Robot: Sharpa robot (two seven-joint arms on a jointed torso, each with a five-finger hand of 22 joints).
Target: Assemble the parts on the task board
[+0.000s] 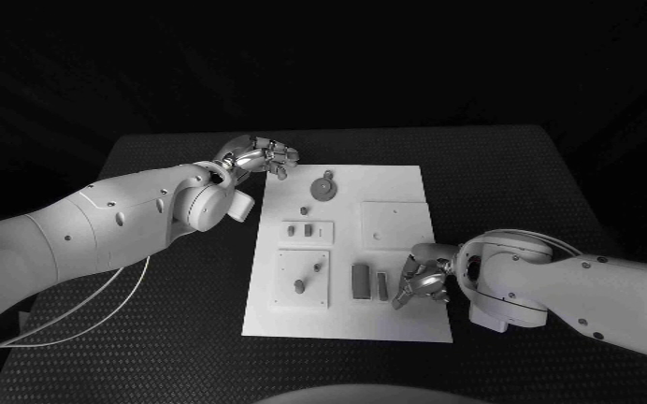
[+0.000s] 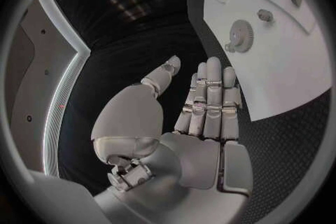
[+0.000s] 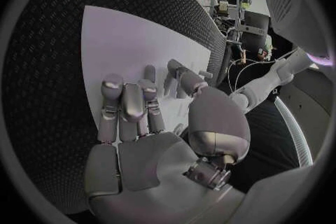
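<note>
— While your left hand [image 1: 265, 154] hovers past the far left corner of the task board [image 1: 405, 324], what is it holding?

— Nothing you can see. In the left wrist view its fingers [image 2: 210, 98] lie straight and side by side, the thumb apart, with the gear [image 2: 240, 29] on the board beyond them.

— And your right hand [image 1: 421, 280]?

— It is over the near right part of the board, above the white surface [image 1: 162, 329], fingertips down toward the grey rectangular bar [image 1: 360, 281] and a slimmer piece [image 1: 383, 285] just beside it. It pinches neither of them; the fingers [image 3: 129, 103] are clear of both.

— Other parts?

— A round gear [image 1: 325, 185] at the far end, two small pegs [image 1: 301, 230] in a raised block, and a square plate [image 1: 304, 278] with a lever.
</note>
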